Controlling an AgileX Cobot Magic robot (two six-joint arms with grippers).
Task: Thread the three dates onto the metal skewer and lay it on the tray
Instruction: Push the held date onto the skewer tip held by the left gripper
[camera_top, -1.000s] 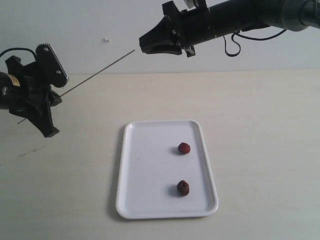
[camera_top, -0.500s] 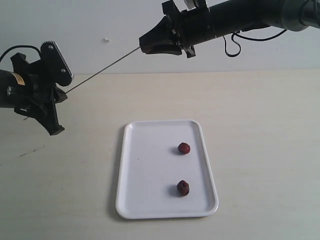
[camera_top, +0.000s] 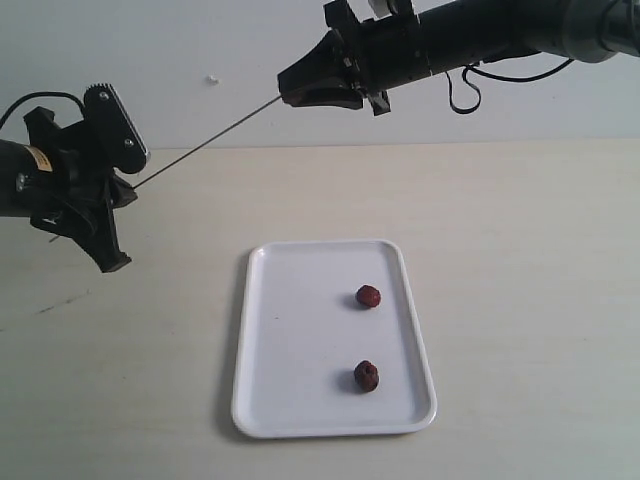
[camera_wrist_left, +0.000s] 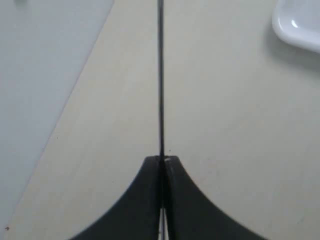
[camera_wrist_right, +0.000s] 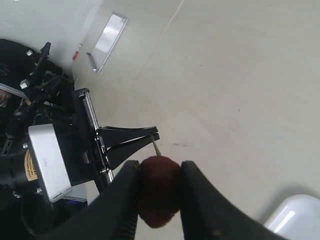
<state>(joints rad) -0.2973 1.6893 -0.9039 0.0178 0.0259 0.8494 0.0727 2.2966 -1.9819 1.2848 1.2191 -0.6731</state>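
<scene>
Right wrist view: right end effector (camera_wrist_right: 159, 169) grasps a date (camera_wrist_right: 160, 195); left end effector (camera_wrist_left: 161, 160) clenches the metal skewer (camera_wrist_left: 160, 75). Off-centre, its tip may dislodge the date.

No legible txt or labels

Robot lab, beige tabletop (camera_top: 520, 300), plain white wall (camera_top: 150, 50)

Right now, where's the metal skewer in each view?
Exterior: metal skewer slants from left gripper up to right gripper.
Left wrist: thin line running out from the shut left gripper.
Right wrist: a short length, from left gripper to the held date.
Shared landmark: the tray, whole in exterior, a corner in each wrist view.
</scene>
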